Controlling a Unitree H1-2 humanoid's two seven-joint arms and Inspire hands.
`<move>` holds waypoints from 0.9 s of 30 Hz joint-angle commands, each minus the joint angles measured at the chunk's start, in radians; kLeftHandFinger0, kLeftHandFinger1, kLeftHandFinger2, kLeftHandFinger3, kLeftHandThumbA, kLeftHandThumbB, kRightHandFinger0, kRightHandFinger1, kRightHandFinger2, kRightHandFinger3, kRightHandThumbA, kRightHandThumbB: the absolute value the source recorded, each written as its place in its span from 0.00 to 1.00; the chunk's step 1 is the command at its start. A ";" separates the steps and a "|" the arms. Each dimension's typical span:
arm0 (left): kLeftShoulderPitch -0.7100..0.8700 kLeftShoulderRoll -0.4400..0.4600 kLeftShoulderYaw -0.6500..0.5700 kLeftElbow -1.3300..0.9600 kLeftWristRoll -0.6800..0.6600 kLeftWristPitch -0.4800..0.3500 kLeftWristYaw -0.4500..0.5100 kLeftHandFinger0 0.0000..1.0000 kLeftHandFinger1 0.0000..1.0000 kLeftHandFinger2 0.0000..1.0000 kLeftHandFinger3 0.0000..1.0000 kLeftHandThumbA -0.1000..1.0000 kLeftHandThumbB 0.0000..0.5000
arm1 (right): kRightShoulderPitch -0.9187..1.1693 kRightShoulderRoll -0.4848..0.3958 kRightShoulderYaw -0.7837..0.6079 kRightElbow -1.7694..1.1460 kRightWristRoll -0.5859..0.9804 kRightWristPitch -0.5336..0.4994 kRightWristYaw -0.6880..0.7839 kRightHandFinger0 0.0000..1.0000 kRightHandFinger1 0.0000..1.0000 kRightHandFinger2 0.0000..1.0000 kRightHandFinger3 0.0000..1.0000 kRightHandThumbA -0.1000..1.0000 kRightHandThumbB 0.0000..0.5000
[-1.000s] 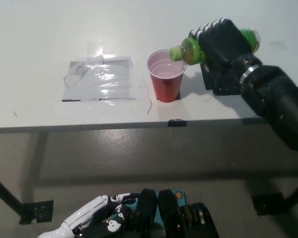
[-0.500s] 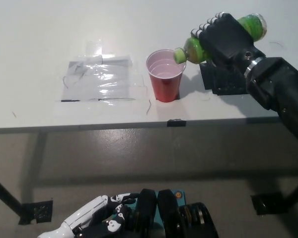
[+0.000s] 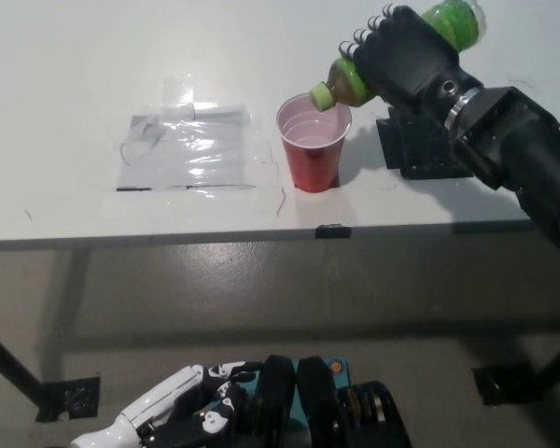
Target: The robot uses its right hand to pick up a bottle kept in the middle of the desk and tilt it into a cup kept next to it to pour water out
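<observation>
The green bottle (image 3: pixel 355 79) is clamped in the black right hand (image 3: pixel 406 56), long axis slanted down-left with its mouth just over the right rim of the red cup (image 3: pixel 311 145), while the white left hand (image 3: pixel 168 411) rests low, its fingers open.

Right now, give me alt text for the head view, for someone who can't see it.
The black right hand holds a green bottle tilted mouth-down over a red cup on a white desk. The white left hand rests low, below the desk edge.
</observation>
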 commanded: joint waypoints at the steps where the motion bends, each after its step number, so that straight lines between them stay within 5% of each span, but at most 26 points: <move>1: -0.012 0.023 0.001 -0.022 -0.018 -0.002 -0.026 1.00 1.00 1.00 1.00 0.45 1.00 | -0.114 -0.049 -0.003 -0.008 -0.053 -0.019 -0.076 0.00 0.18 0.35 0.23 0.00 0.35; 4: -0.014 0.022 0.002 -0.025 -0.021 -0.003 -0.031 1.00 1.00 1.00 1.00 0.44 1.00 | -0.130 -0.060 0.024 0.005 -0.098 -0.024 -0.114 0.00 0.21 0.40 0.14 0.00 0.44; 8: -0.015 0.023 0.002 -0.019 -0.019 -0.007 -0.035 1.00 1.00 1.00 1.00 0.45 1.00 | -0.144 -0.059 0.053 0.035 -0.120 -0.031 -0.153 0.00 0.20 0.36 0.06 0.01 0.35; 11: -0.016 0.023 0.000 -0.018 -0.014 -0.012 -0.034 1.00 1.00 1.00 1.00 0.46 1.00 | -0.143 -0.057 0.064 0.011 -0.142 -0.015 -0.116 0.00 0.19 0.32 0.11 0.10 0.35; 15: -0.017 0.022 -0.005 -0.015 -0.015 -0.014 -0.039 1.00 1.00 1.00 1.00 0.45 1.00 | -0.133 -0.050 0.072 0.022 -0.158 -0.005 -0.171 0.00 0.11 0.22 0.01 0.08 0.35; 19: -0.014 0.023 -0.002 -0.028 -0.012 0.001 -0.033 1.00 1.00 1.00 1.00 0.47 1.00 | -0.121 -0.033 0.047 0.023 -0.124 -0.006 -0.157 0.00 0.10 0.20 0.01 0.04 0.31; 27: -0.008 0.023 0.000 -0.032 -0.017 0.002 -0.039 1.00 1.00 1.00 1.00 0.47 1.00 | -0.058 -0.010 -0.082 -0.019 -0.004 0.007 -0.045 0.00 0.14 0.27 0.28 0.03 0.34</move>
